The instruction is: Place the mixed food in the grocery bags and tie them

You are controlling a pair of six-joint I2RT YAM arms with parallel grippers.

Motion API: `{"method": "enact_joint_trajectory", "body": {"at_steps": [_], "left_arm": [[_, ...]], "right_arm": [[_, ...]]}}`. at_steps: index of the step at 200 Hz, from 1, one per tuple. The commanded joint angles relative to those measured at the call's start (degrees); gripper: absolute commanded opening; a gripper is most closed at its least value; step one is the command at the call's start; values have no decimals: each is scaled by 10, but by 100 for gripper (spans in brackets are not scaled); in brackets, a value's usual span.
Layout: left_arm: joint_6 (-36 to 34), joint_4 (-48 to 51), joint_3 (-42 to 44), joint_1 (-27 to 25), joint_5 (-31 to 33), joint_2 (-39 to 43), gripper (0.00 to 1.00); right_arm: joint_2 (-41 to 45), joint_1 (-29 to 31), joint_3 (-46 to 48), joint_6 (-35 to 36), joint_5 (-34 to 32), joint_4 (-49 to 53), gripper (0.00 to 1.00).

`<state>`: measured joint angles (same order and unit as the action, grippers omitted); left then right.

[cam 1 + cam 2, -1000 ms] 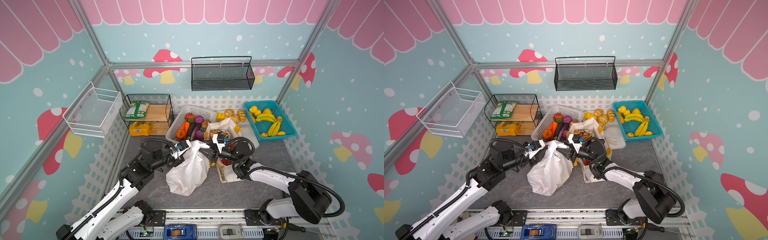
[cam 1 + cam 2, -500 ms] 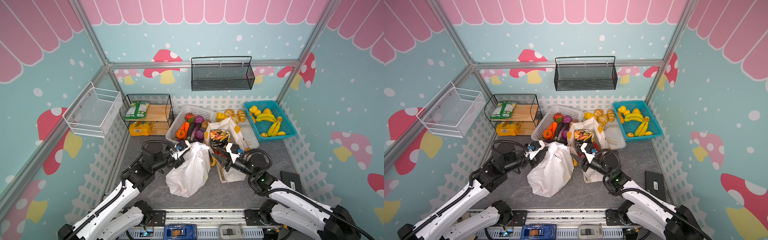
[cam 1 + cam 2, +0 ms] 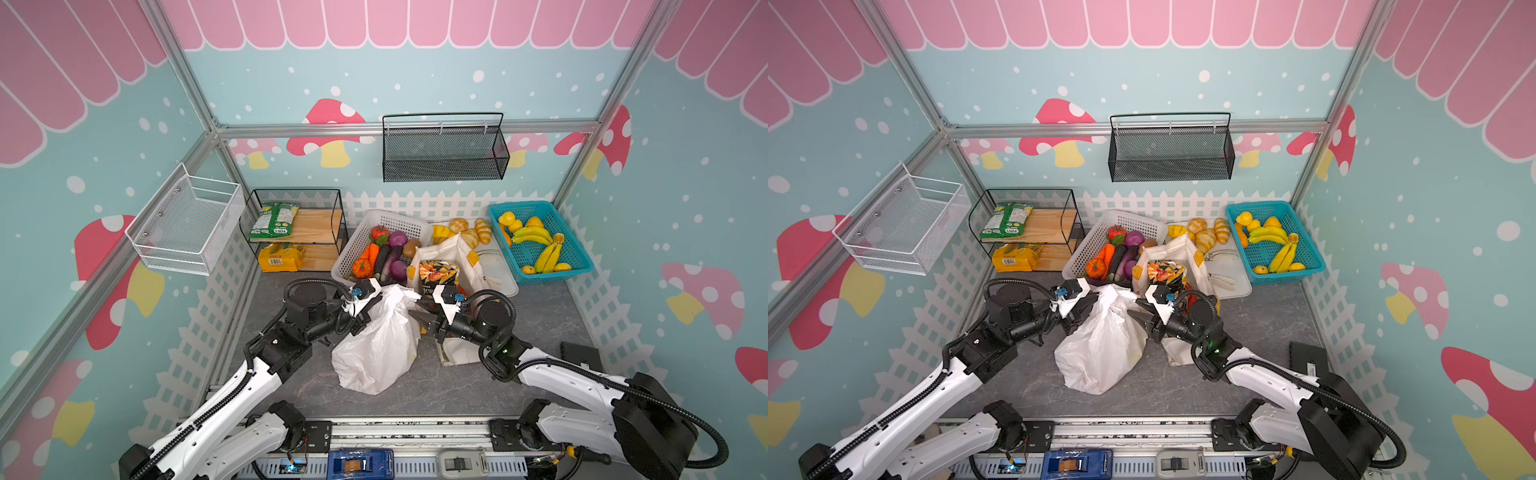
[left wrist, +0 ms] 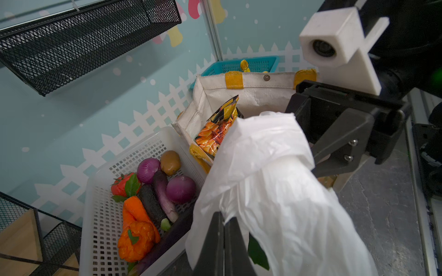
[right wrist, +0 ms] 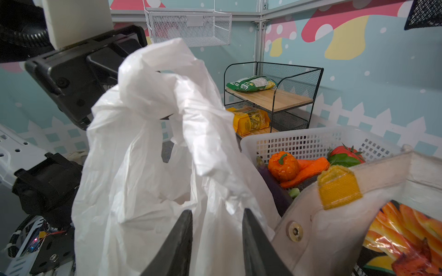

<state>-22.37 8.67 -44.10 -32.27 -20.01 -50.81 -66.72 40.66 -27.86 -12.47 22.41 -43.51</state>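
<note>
Left tool [image 4: 223,216] clamped, right [image 5: 217,211] seemingly ajar

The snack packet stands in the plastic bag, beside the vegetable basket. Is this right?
No. The snack packet stands in the canvas tote, not the plastic bag, beside the vegetable basket. The left wrist view shows it.

The carrier bag [image 3: 378,345] is thin white plastic, crinkly and a little shiny. The tote [image 4: 251,95] is rough, matt cream cloth with a small shiny metal snap [image 4: 266,77]. The snack packet [image 4: 215,136] in it is glossy. The vegetable basket [image 3: 386,220] is hard white plastic, and the fruit basket [image 3: 577,253] on the far right is teal plastic. The shelf rack [image 3: 291,193] on the far left is black metal wire with smooth wood boards [image 3: 320,222]. The floor [image 3: 540,324] looks like matt grey stone.
</note>
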Motion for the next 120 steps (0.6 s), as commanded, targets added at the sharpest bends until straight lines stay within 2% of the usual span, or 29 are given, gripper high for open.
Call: {"method": "enact_joint_trajectory", "body": {"at_steps": [1, 42, 69, 120], "left_arm": [[18, -14, 8, 3, -20, -2, 0], [19, -14, 9, 3, -21, -3, 0], [19, -14, 9, 3, -23, -3, 0], [18, -11, 10, 4, -26, -2, 0]], "right_arm": [[-1, 4, 1, -14, -43, -33, 37], [2, 4, 3, -11, -62, -52, 41], [-3, 4, 3, -15, -52, -72, 42], [-21, 4, -3, -12, -22, -97, 39]]}}
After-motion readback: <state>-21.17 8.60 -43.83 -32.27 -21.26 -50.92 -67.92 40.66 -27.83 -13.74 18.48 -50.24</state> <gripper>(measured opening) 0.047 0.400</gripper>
